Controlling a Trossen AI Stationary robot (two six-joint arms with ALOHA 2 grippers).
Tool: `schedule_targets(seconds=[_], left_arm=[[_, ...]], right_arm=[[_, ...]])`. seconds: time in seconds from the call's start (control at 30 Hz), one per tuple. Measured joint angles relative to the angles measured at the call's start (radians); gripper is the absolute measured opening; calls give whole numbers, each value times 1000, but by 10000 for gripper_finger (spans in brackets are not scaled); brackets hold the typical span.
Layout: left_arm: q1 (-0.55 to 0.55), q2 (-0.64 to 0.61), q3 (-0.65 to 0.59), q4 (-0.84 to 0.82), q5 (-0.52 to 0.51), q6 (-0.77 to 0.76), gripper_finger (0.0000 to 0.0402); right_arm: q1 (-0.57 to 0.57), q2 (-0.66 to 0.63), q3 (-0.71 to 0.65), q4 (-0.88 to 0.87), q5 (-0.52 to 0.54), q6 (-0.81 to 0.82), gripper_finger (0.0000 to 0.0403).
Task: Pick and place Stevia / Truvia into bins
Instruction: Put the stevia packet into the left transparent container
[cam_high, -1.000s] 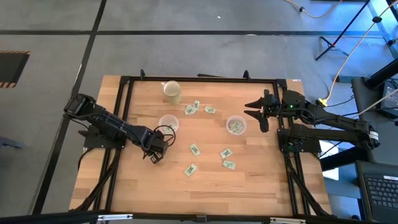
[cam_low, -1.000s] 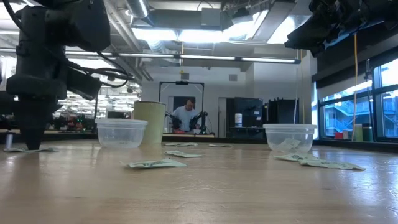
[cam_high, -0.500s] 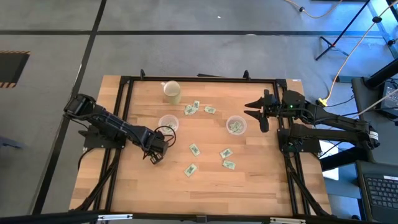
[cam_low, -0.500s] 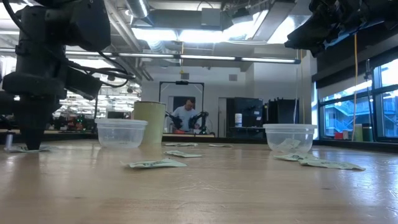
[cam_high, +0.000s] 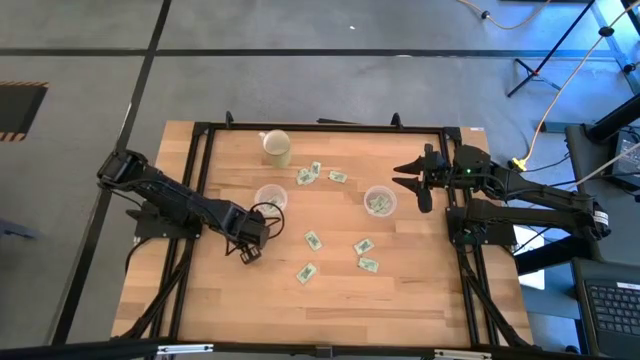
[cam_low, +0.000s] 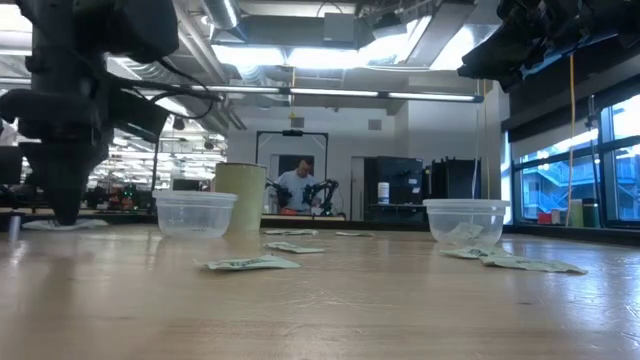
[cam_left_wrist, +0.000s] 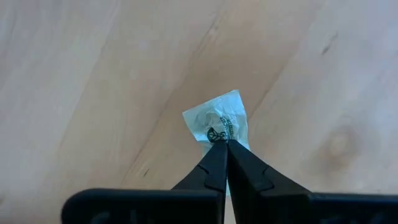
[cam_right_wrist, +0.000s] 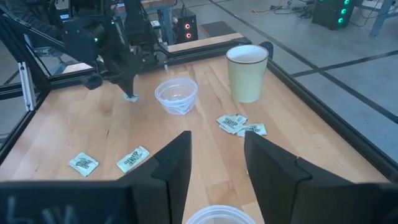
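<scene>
Several pale green and white Stevia packets lie flat on the wooden table (cam_high: 420, 300): some (cam_high: 308, 174) near the far side, others (cam_high: 363, 245) toward the middle and near side. Two clear cups stand upright, the left one (cam_high: 270, 198) and the right one (cam_high: 379, 201), which has packets inside. My left gripper (cam_high: 246, 253) is shut on one packet (cam_left_wrist: 217, 123), near-left of the left cup. My right gripper (cam_high: 415, 180) hovers open, high above the table, right of the right cup. My left gripper pinches the packet between its two fingertips (cam_left_wrist: 216, 155), which point down from above. They meet on the packet's edge (cam_left_wrist: 219, 138); the rest of it spreads beyond the tips. In the low view the packet (cam_low: 58, 224) hangs just clear of the table under the gripper.
An opaque cream cup (cam_high: 277, 148) stands near the far edge, behind the left clear cup. A black frame (cam_high: 300, 127) runs along the table's sides. Bare wood lies at the near side. A person (cam_low: 297, 186) stands far off in the room.
My left gripper has shut and gone up a little, and the packet that lay on the table under it is now lifted just clear of the wood. My right gripper has kept still.
</scene>
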Motion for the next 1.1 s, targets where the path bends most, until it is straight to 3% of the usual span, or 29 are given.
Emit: schedule_targets(seconds=[0.27,0.6,0.8,1.1], left_arm=[[53,-71,72,-15,-37,151,3],[225,-122,163,10,-210,347,3],[340,-87,162,9,-206,405,3],[394,-52,162,16,-157,427,5]], right_arm=[[0,0,0,0,0,-3,152],[0,0,0,0,0,-3,152],[0,0,0,-2,0,-3,152],[0,0,0,-3,0,-6,152]])
